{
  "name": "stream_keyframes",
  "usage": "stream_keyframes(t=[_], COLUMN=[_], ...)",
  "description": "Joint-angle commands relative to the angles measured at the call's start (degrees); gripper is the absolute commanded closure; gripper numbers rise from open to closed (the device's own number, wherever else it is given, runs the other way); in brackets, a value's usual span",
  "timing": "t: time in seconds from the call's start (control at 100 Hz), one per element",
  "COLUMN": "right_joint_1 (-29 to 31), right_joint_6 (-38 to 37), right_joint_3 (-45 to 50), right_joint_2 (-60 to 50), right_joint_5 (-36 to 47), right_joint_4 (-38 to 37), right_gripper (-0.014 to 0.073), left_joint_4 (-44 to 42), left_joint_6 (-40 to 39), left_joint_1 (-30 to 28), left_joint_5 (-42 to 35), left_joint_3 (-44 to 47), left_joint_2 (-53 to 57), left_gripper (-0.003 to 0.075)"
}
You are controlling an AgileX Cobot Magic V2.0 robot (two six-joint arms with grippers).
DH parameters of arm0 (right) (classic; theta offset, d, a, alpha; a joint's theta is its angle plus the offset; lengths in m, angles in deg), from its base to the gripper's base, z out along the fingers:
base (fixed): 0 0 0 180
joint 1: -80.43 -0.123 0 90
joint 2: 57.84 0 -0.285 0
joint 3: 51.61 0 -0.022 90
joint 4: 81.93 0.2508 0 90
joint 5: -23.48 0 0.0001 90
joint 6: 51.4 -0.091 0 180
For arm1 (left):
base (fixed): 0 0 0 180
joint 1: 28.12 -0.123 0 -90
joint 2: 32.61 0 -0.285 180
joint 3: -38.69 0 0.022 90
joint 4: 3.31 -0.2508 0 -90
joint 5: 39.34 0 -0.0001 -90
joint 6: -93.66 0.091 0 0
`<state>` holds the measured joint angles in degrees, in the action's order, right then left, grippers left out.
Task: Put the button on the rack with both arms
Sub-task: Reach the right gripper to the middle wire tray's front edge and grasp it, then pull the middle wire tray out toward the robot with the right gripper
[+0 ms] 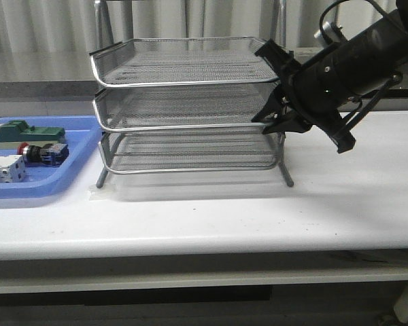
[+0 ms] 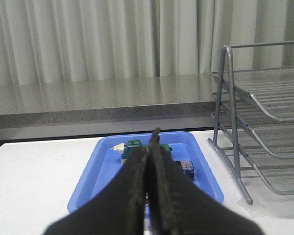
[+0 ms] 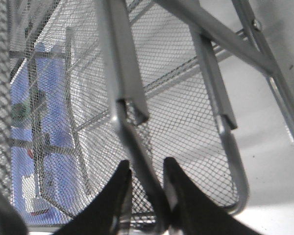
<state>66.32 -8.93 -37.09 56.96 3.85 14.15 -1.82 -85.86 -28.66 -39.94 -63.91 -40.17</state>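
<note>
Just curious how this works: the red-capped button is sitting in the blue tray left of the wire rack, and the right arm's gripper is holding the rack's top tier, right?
Not quite. The right gripper grips the rim of the rack at its middle tier, as the front view shows. The button does lie in the blue tray left of the rack.

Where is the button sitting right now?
In the front view the button lies in the blue tray at the far left, left of the rack, between the green-topped block and the white block.
</note>
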Motion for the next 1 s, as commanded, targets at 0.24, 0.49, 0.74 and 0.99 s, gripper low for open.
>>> stream_keyframes(t=[0.24,0.49,0.74,0.99], right_joint_1=[0.0,-1.0,-1.7,-1.7], right_joint_6=[2.0,5.3,7.7,9.6], right_joint_3=[4.4,11.4,21.2,30.7], right_joint_2=[-2.9,-4.8,-10.5,-18.2], right_joint_5=[-1.7,-1.7,0.5,2.0], right_joint_4=[-1.1,-1.1,-1.1,-1.1], right_gripper=[0.0596,0.0596,0.0596,0.0596], left_joint_4=[0.0,0.0,0.0,0.0], left_joint_6=[-0.5,-0.5,-0.5,-0.5], left_joint_1=[-0.2,-0.2,-0.2,-0.2], left_joint_5=[-4.7,-4.7,-4.7,-4.7], left_joint_3=[1.9,1.9,1.9,1.9], left_joint_2=[1.8,1.8,1.8,1.8], left_gripper=[0.0741,0.0741,0.0741,0.0741])
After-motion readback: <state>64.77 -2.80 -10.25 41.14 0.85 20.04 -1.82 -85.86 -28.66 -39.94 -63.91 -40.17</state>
